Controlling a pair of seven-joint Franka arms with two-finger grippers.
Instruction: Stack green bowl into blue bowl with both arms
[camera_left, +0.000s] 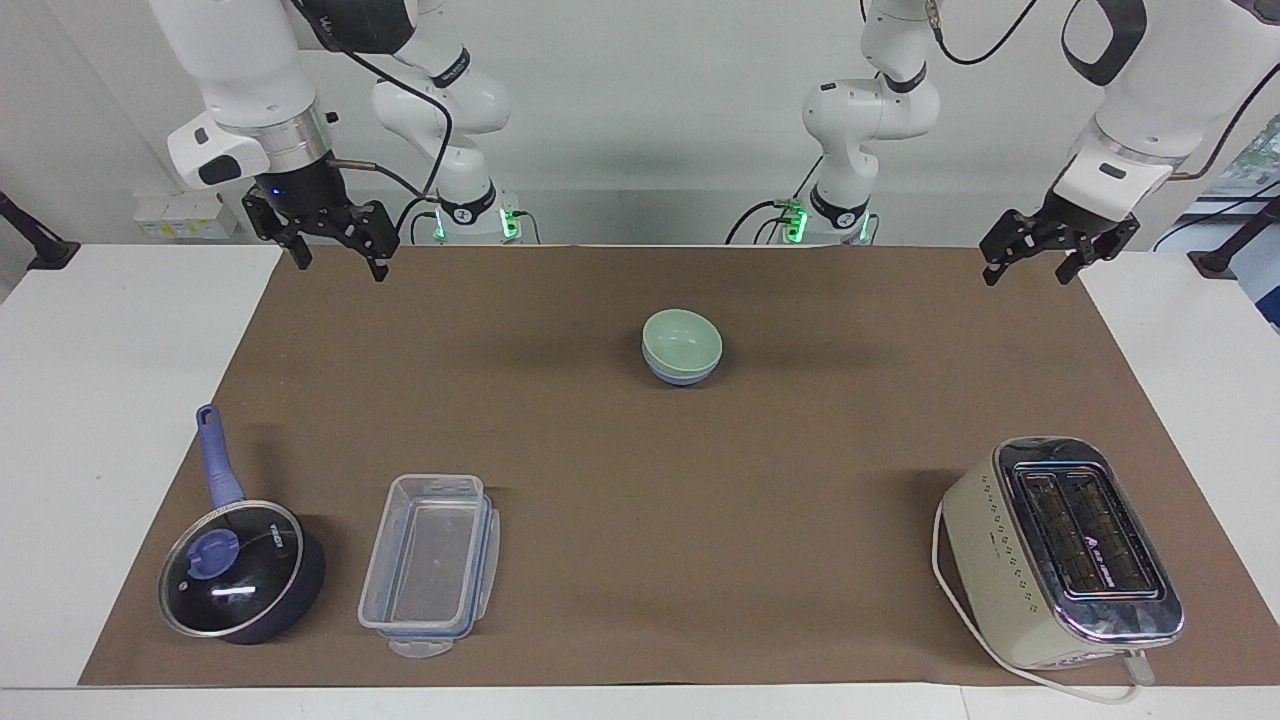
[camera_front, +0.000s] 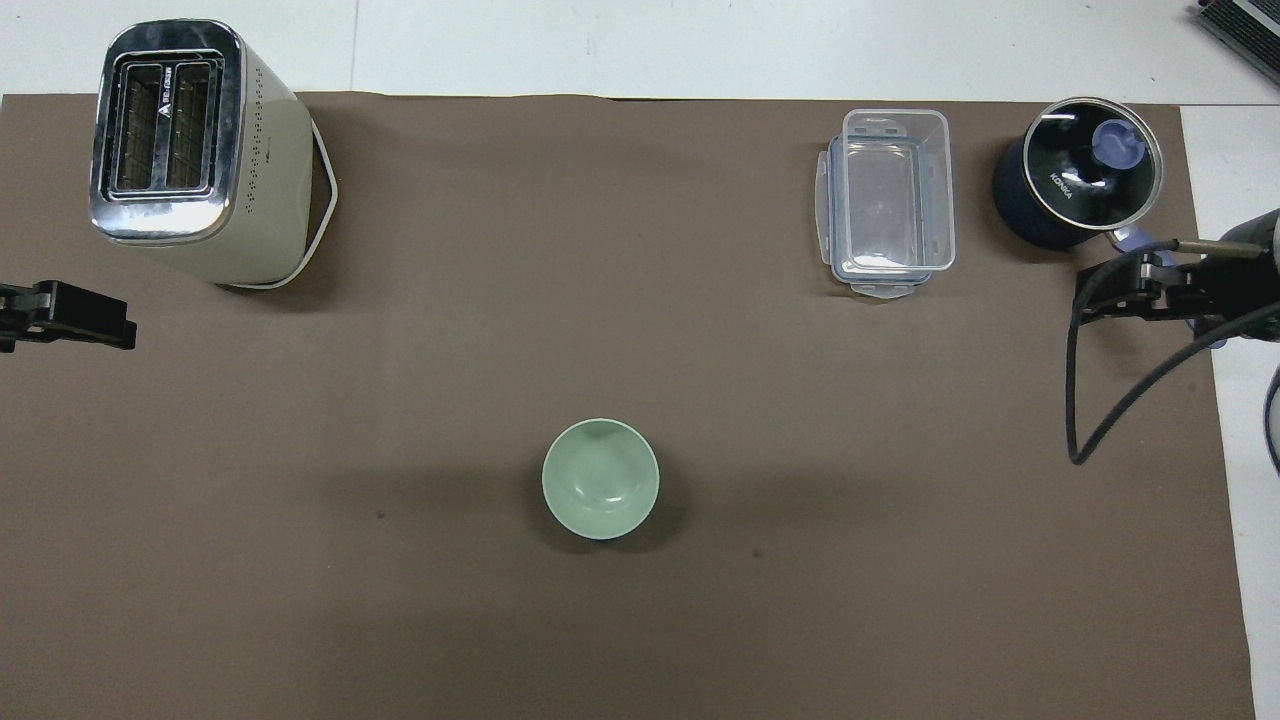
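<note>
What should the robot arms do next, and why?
Probably nothing more than wait: the green bowl already sits inside the blue bowl, and both the right end effector and the left end effector hang open and empty above the mat's two sides.

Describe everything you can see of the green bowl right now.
The green bowl is small, round, pale mint, plain and matte, upright and empty. It sits nested in the blue bowl, whose rim and lower side show beneath it in the facing view. The stack stands mid-mat on the brown mat, apart from everything else. No gripper touches it.
</note>
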